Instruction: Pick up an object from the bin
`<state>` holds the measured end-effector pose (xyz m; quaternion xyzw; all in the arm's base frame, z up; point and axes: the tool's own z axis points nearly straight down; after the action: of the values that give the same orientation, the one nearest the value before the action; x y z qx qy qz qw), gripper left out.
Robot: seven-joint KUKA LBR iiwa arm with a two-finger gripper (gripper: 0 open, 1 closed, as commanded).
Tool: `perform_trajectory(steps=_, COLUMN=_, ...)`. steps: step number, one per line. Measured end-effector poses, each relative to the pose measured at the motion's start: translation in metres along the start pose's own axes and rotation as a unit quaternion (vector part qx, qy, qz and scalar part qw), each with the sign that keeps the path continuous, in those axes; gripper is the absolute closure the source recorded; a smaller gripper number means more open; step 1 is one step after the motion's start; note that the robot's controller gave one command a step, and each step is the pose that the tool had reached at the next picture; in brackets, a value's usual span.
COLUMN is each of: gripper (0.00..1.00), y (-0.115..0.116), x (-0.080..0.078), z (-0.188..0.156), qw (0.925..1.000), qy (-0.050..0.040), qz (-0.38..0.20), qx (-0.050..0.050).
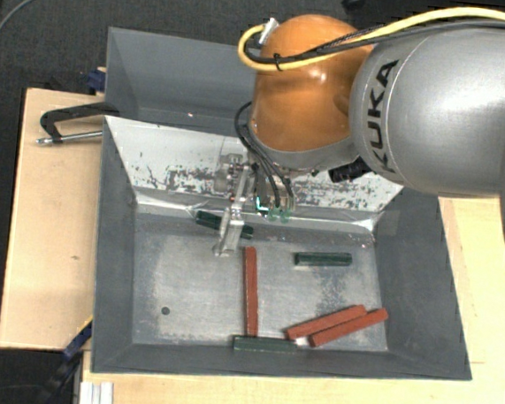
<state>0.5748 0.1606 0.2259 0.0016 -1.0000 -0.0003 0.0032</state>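
Grey metal bin (114,254) walls frame the silver arm, which bends in from the right, orange wrist cover pointing down. The gripper (229,234) crosses a short dark-green bar (208,220) at the back wall; its opening cannot be told. A long red-brown stick (250,290) lies just in front.

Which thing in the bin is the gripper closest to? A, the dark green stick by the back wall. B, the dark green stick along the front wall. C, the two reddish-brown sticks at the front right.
A: the gripper hangs right at the dark green stick that lies at the foot of the back wall of the bin.
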Motion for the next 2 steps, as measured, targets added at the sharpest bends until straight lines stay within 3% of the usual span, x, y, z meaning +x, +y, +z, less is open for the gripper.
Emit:
perform_trajectory(steps=1, gripper=0.00, y=-0.050, x=0.008, z=0.074, qw=0.9883, qy=-0.0023, qz=-0.153, qx=0.001)
perform_trajectory(steps=2, gripper=0.00, y=-0.079, x=0.035, z=0.156, qw=0.8638, qy=-0.0015, qz=-0.504, qx=0.001)
